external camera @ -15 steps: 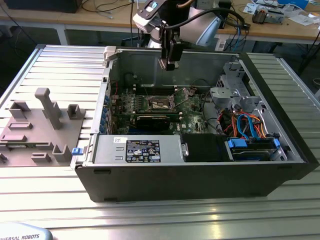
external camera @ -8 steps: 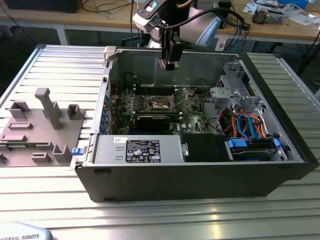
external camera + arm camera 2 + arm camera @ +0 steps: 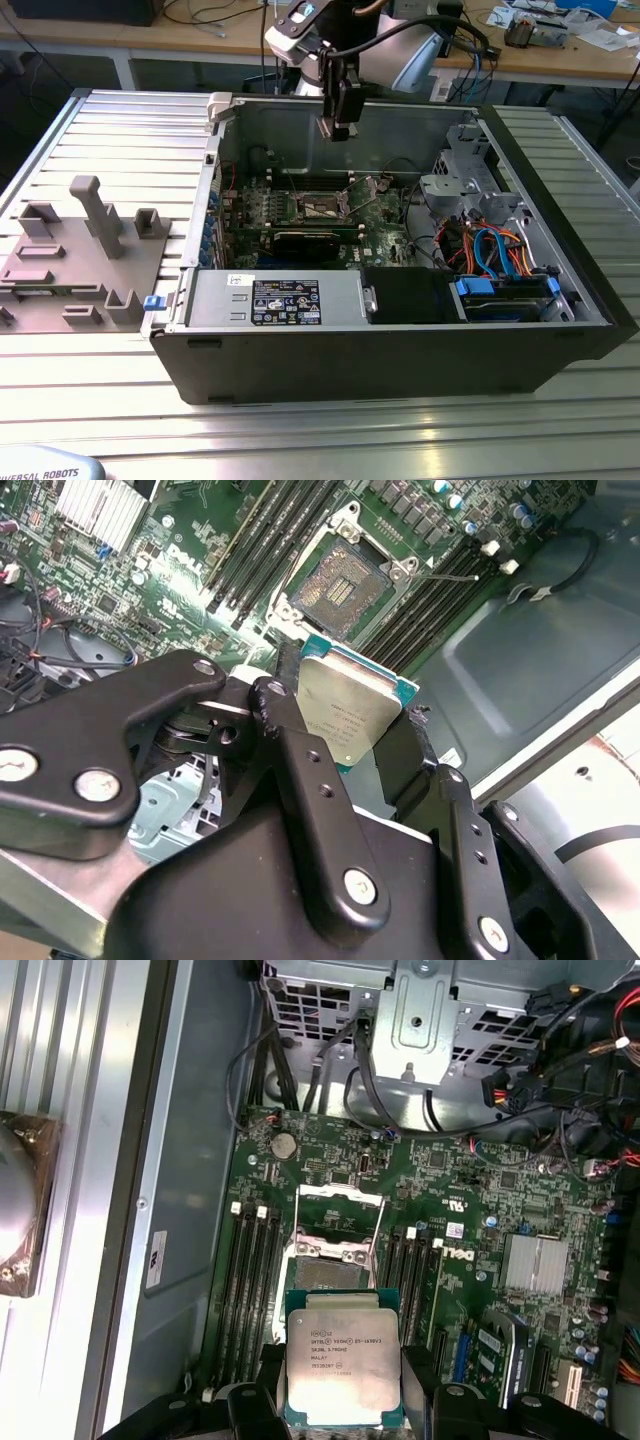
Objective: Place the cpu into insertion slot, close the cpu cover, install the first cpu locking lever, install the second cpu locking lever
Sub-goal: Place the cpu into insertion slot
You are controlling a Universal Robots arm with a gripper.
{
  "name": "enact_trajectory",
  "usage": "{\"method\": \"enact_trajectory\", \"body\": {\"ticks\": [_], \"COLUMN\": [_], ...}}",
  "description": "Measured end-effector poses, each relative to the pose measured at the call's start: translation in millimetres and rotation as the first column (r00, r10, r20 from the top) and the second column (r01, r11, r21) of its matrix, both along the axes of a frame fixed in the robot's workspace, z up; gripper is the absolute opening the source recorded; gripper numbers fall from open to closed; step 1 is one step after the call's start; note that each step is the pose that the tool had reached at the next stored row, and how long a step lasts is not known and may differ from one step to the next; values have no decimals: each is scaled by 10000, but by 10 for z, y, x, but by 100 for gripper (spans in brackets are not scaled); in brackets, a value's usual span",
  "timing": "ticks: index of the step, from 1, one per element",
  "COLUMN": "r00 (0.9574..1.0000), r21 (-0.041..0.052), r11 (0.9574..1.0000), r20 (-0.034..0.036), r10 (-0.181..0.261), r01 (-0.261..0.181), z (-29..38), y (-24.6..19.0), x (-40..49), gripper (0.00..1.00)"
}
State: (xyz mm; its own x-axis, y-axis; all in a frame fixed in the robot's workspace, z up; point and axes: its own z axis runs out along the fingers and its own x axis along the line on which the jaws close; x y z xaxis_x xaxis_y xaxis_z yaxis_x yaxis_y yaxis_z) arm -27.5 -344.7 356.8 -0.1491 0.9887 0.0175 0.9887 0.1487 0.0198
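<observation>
Pinching the cpu [image 3: 343,1360] by two edges in the tool [image 3: 345,712], holding it above green motherboard [image 3: 450,1175], apart from the insertion slot [image 3: 330,1278], pins bare, cpu cover [image 3: 340,1195] raised open, inside black computer case [image 3: 400,350]

Chip [image 3: 343,1358] silvery-grey, teal rim; gripper [image 3: 350,720] black; motherboard [image 3: 480,1210] green; cables [image 3: 488,245] blue, orange, exterior view's right.
</observation>
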Motion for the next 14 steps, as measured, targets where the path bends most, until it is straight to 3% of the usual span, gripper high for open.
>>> {"method": "enact_trajectory", "body": {"ticks": [14], "r00": [9999], "r21": [0], "r11": [9999], "r20": [0], "r10": [-172], "r01": [172], "z": [0], "y": [0], "x": [0], "gripper": [54]}}
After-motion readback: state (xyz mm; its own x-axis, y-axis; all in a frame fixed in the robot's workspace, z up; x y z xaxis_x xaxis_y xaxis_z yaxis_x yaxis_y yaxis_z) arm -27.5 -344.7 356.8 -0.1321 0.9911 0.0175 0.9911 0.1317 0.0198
